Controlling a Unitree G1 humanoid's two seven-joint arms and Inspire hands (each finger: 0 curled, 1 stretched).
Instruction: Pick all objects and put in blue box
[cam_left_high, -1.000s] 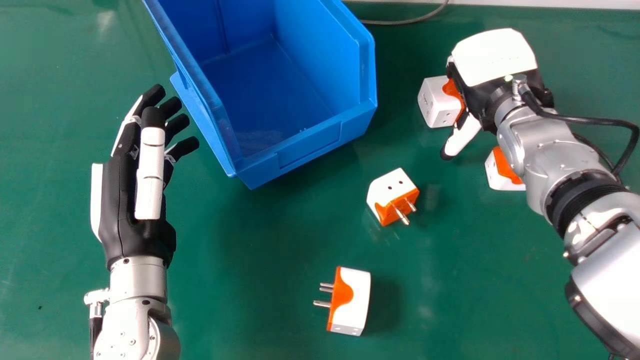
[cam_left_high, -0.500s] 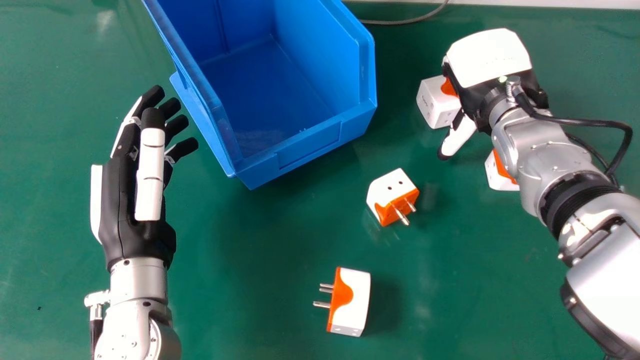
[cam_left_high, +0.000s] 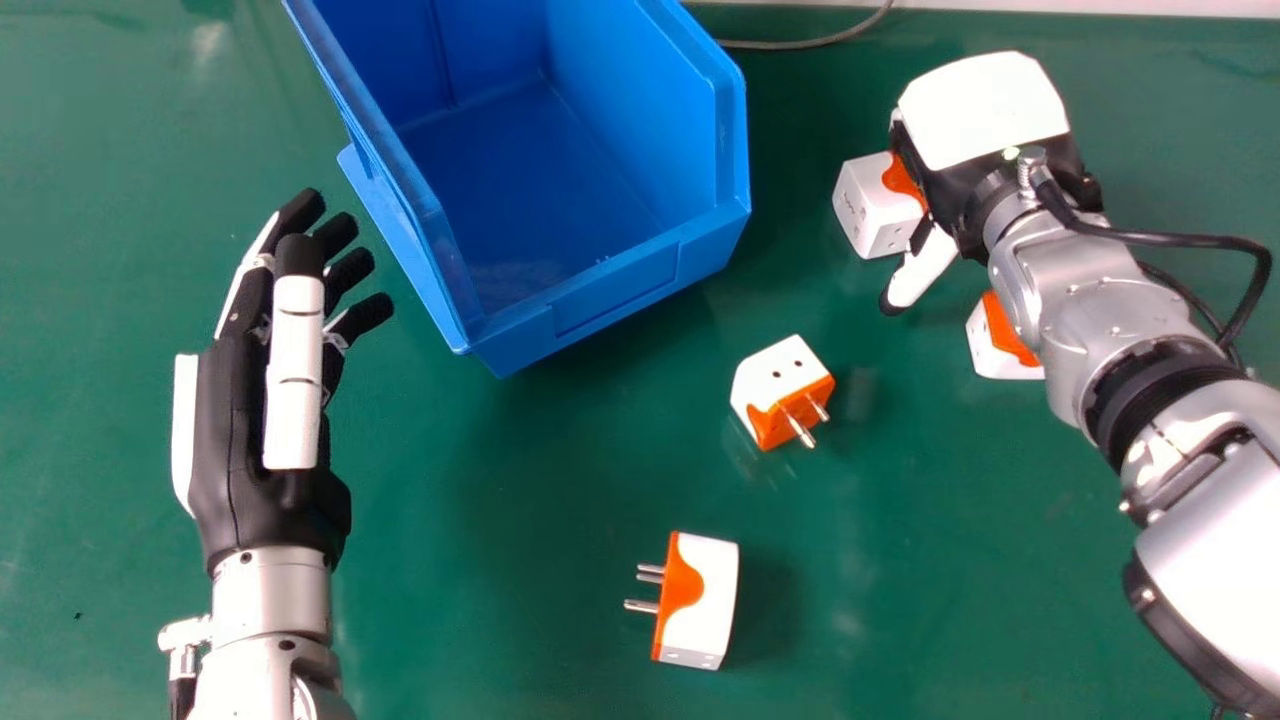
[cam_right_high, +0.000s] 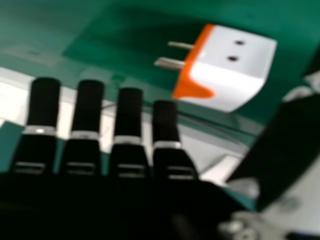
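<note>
Bring the palm of the right hand (cam_left_high: 985, 115) square to the adapter (cam_right_high: 235, 70), then curl fingers and thumb together onto the white body, clear of the metal prongs (cam_right_high: 170, 63). Avoid a push from one side only: likely to skid or roll on the smooth table (cam_left_high: 500, 480). Lift only once firmly gripped, high enough to clear the rim of the blue box (cam_left_high: 620, 290). Right hand released, fingers straight, nothing grasped. Adapter on the table, towards its far edge, just on the box side of the right hand, between fingertips and thumb.
</note>
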